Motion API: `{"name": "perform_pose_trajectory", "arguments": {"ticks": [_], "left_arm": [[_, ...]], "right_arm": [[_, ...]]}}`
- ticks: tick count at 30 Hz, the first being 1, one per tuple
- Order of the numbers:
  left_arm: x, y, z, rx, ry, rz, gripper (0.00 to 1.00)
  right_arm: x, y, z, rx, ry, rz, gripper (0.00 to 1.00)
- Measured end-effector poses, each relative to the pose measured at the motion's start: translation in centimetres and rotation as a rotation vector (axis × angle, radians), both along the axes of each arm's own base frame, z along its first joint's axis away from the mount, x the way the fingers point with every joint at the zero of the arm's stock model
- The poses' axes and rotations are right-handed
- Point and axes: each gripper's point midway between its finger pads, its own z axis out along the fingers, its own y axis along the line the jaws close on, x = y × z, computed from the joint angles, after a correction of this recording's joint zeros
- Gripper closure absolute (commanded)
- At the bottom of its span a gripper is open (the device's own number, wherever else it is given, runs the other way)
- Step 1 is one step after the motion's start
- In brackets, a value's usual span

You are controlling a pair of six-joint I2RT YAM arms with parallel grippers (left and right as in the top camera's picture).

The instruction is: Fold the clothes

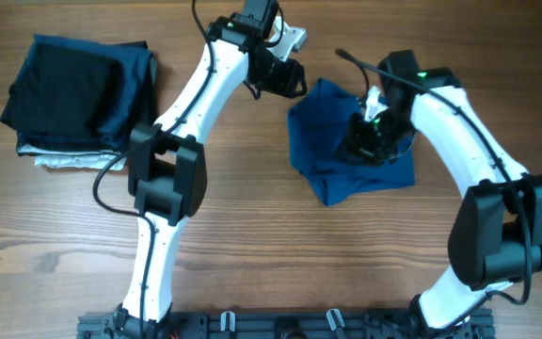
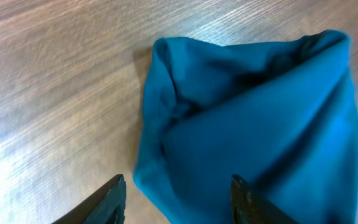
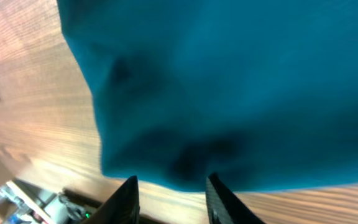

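Beneath the right tool (image 3: 171, 180) and left tool (image 2: 177, 182), both released: T-shirt (image 1: 335, 169), seemingly ungripped.

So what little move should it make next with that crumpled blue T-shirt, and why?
Probably the left gripper should ease down and close on the near edge of the medium-blue soft-fabric T-shirt. The shirt lies bunched on the wooden table, not spread flat, and that gripper's open fingers frame its rumpled edge. The right gripper is open over the cloth too.

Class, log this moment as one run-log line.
medium-blue soft T-shirt: crumpled | left gripper: open, at its edge | right gripper: open, over it
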Motion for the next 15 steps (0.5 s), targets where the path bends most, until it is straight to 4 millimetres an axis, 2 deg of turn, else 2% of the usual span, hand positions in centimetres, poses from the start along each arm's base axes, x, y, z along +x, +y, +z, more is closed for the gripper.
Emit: {"name": "perform_pose_trajectory", "arguments": {"ticks": [3, 6, 7, 8, 9, 10, 13, 15], "left_arm": [[0.2, -1.0, -2.0, -0.039, -0.003, -0.064, 0.41], [0.2, -1.6, -2.7, -0.058, -0.006, -0.090, 0.41], [0.2, -1.8, -2.8, -0.061, -0.009, -0.097, 0.41], [0.2, -1.9, -2.8, -0.063, -0.015, -0.101, 0.42], [0.3, -2.0, -2.8, -0.066, -0.025, -0.105, 0.45], [0.4, -2.1, -2.7, -0.066, -0.033, -0.108, 0.48], [0.6, -1.9, -2.8, -0.053, -0.041, -0.106, 0.49], [0.7, -1.8, -2.9, -0.047, -0.045, -0.103, 0.49]], "right_arm": [[-0.8, 2.1, -0.8, -0.057, 0.040, -0.061, 0.66], [-1.1, 1.8, -1.4, -0.129, 0.046, -0.094, 0.69], [-0.9, 1.4, -1.4, -0.148, 0.039, -0.104, 0.71], [-0.8, 0.9, -1.3, -0.169, 0.029, -0.113, 0.83], [-0.7, 0.0, -1.0, -0.197, 0.014, -0.129, 0.91], [-0.7, -1.1, -0.2, -0.225, -0.007, -0.146, 0.94], [-1.0, -4.1, 2.2, -0.275, -0.049, -0.221, 0.96], [-1.0, -5.7, 3.0, -0.296, -0.066, -0.262, 0.96]]}}
